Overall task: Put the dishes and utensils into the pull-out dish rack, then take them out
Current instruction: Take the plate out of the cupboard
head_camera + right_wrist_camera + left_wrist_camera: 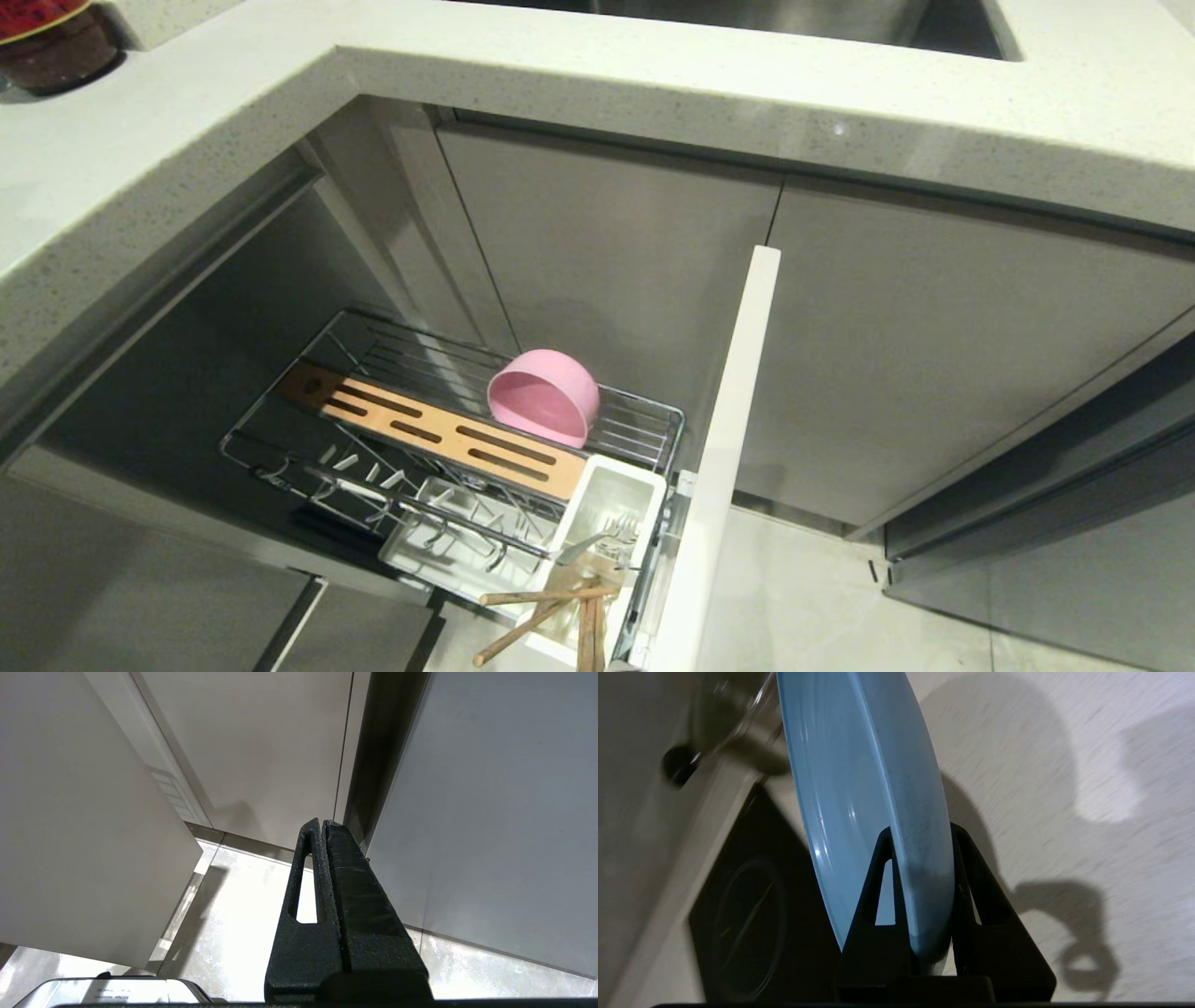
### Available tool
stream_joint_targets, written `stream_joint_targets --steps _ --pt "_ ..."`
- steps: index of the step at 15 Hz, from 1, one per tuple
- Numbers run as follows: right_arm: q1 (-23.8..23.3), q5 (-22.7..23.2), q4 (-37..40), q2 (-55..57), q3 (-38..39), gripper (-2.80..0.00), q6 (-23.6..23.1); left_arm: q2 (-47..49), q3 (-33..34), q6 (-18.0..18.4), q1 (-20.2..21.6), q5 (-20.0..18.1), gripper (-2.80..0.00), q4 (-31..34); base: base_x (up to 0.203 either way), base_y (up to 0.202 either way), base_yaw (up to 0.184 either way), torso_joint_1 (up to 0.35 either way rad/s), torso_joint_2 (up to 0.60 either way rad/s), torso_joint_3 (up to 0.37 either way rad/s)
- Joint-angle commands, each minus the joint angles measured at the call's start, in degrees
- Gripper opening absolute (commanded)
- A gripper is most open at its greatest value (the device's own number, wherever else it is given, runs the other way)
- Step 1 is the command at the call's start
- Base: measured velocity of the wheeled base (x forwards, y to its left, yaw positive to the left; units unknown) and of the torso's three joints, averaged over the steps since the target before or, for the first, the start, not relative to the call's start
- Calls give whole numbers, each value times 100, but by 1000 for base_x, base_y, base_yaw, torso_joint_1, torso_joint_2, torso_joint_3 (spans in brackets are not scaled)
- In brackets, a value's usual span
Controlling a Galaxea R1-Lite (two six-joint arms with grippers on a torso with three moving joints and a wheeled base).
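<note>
Closest to you, the left gripper (920, 833) has its black jaws clamped on the rim of the large, flat, round light-blue plate (859, 788), which stands on edge between them over a pale speckled surface (1064, 812); neither arm shows in your head view. The right gripper (323, 823) hangs idle near the floor tiles (243, 914) in front of the grey cabinet doors (271, 746), its jaws pressed together on nothing.

In your head view, start at the near end of the pull-out chrome wire dish rack (280, 462). Several slim light wooden chopsticks (546, 611) and a long silver metal fork (602, 539) stand in the white plastic utensil cup (607, 495), the chopstick ends splayed out over its rim (one leans well off to the left). Just beside the cup runs the white panel front (728, 448) of the rack, seen edge-on. Behind the cup lie the plate prongs (392, 495) over the white drip tray (420, 555), with no plate in them. Next comes the slotted wooden strip (439, 434), and beyond it the small, deep pink plastic bowl (544, 397) rests tilted on its side on the wire bars, its mouth facing left. Farthest off, a red-lidded jar (51, 37) sits on the speckled white countertop surface (560, 70).
</note>
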Motion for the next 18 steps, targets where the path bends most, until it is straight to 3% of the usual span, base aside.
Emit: stream_joint_targets --steps 1,8,18 --pt "1 1 -5 -4 149 -280 0 -13 306 21 286 281 -280 153 0 0 0 0 0 0" --pt "1 1 -5 -4 149 -280 0 -51 1606 22 239 117 -280 59 0 0 0 0 0 0" --pt "1 1 -5 -4 149 -280 0 119 1910 13 -46 78 -280 -436 0 0 0 0 0 0"
